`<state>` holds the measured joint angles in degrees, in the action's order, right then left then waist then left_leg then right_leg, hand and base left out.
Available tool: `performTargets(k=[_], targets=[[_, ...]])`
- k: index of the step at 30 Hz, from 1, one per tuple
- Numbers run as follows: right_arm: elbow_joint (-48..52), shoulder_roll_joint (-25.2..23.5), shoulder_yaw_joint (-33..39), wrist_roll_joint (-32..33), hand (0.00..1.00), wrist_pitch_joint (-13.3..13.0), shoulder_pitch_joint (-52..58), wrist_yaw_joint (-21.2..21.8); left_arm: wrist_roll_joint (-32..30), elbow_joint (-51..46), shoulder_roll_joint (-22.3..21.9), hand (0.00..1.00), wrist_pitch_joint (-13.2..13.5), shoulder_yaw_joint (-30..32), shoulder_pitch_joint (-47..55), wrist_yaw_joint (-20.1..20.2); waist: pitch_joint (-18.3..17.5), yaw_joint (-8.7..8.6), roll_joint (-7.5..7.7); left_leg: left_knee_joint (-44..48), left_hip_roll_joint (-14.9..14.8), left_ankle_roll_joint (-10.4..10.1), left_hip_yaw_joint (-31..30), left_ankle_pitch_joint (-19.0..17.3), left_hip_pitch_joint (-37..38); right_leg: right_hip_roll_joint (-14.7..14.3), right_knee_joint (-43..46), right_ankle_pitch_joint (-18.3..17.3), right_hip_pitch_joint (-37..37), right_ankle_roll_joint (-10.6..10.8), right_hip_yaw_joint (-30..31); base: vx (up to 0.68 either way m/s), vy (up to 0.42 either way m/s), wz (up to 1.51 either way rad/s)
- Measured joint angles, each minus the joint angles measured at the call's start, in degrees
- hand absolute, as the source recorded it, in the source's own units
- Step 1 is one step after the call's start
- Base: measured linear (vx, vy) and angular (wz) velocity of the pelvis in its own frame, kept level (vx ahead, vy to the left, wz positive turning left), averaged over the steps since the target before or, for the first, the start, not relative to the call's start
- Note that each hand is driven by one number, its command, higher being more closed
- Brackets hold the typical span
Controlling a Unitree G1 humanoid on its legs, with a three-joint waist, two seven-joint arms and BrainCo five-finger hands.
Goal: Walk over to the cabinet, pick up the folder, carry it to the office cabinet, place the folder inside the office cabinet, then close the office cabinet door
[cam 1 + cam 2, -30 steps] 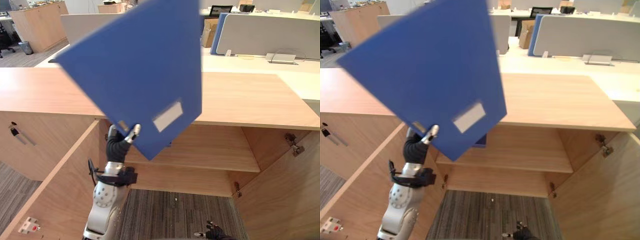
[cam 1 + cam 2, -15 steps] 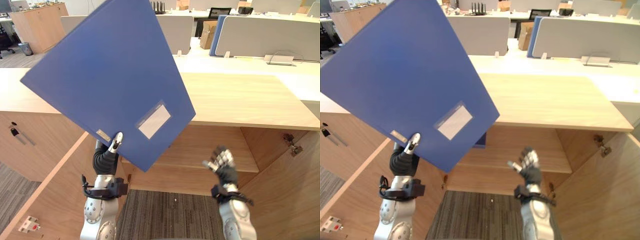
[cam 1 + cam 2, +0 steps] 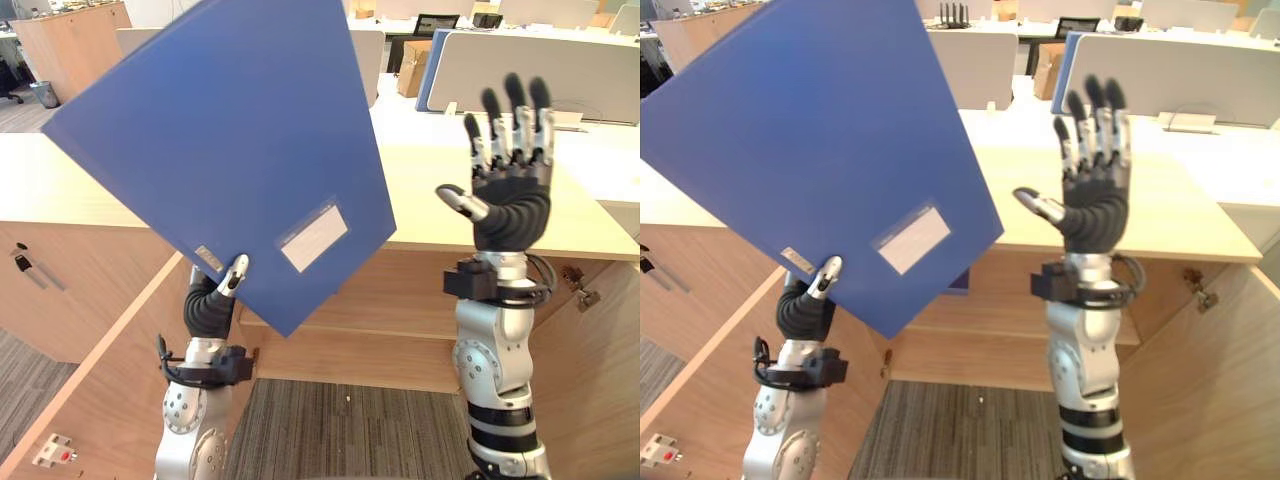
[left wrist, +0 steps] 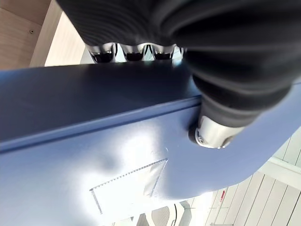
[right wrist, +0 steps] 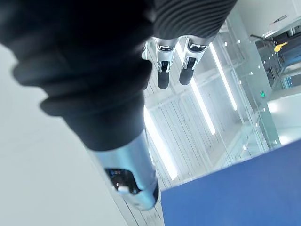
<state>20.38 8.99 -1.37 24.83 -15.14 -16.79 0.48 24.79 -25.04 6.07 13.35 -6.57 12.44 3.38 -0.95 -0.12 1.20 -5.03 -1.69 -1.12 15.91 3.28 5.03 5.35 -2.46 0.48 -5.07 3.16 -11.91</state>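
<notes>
- Folder (image 3: 230, 150), blue with a clear label pocket (image 3: 313, 237) on its face, is held high and tilted in front of the office cabinet (image 3: 420, 310), well above the open compartment and not yet inside it.
- Left hand (image 3: 208, 305) grips the folder by its spine near the lowest corner, with the thumb pressed on the front face and the fingers curled round behind, as the left wrist view shows.
- Right hand (image 3: 510, 195) is raised just beside the folder's right edge without touching it, fingers straight and spread, holding nothing.
- Both doors stand open, the left door (image 3: 110, 380) and the right door (image 3: 600, 370), with the inner shelf (image 3: 400, 300) between them.
- Slipping is the main risk. A one-handed grip on the spine of so broad a folder gives little hold, so the folder could pivot or slide out as the arm comes down.
- Collision is the next risk. Lowered at this tilt, the folder's far corners could catch the cabinet top (image 3: 90, 190) or the left door, so it likely needs turning flatter first.
- A careless approach by the right hand could knock the folder loose rather than steady it.
- A dark blue item (image 3: 962, 282) on the shelf, mostly hidden, may block the folder's way in.
</notes>
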Motion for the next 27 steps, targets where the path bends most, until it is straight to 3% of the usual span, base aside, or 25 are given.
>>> performTargets(k=[13, 21, 22, 27], targets=[[-20.43, 7.09, -9.03, 10.03, 0.00, 3.97, -12.41, 4.50, 0.82, 3.93, 0.97, 1.00, 0.00, -2.47, -0.40, 2.32, 0.19, 0.69, -0.08, -0.23, 0.11, 0.07, -0.71, 0.44, -0.02, 0.10, 0.68, -0.01, 0.10, 0.00, -0.33, 0.00, 0.000, 0.01], [-26.83, 12.34, -15.90, 11.41, 0.00, 4.18, -17.58, 6.19, 2.75, 5.52, 1.67, 1.00, 0.08, -2.57, -0.02, 1.61, 0.44, 0.99, -0.10, -0.24, 0.25, 0.16, -0.99, 0.80, -0.33, 0.12, 0.84, -0.01, 0.38, -0.03, -0.44, 0.00, -0.001, 0.00], [-26.90, 14.68, -17.82, 13.20, 1.00, 4.66, -18.71, 7.23, 3.15, 5.52, 2.21, 1.00, 0.37, -2.57, 0.10, 1.58, 0.43, 1.00, -0.09, -0.24, 0.26, 0.17, -1.09, 0.89, -0.64, 0.12, 0.86, -0.01, 0.66, -0.04, -0.50, -0.03, -0.009, 0.03], [-26.81, 25.22, -28.50, 22.30, 1.00, 6.54, -26.48, 10.81, 6.00, 5.61, 4.31, 1.00, 2.98, -2.63, 1.52, 1.48, 0.43, 0.92, -0.11, -0.04, 0.19, 0.09, -1.26, 1.15, -1.16, -0.06, 0.91, 0.08, 1.19, -0.15, -0.58, -0.01, -0.005, 0.01]])
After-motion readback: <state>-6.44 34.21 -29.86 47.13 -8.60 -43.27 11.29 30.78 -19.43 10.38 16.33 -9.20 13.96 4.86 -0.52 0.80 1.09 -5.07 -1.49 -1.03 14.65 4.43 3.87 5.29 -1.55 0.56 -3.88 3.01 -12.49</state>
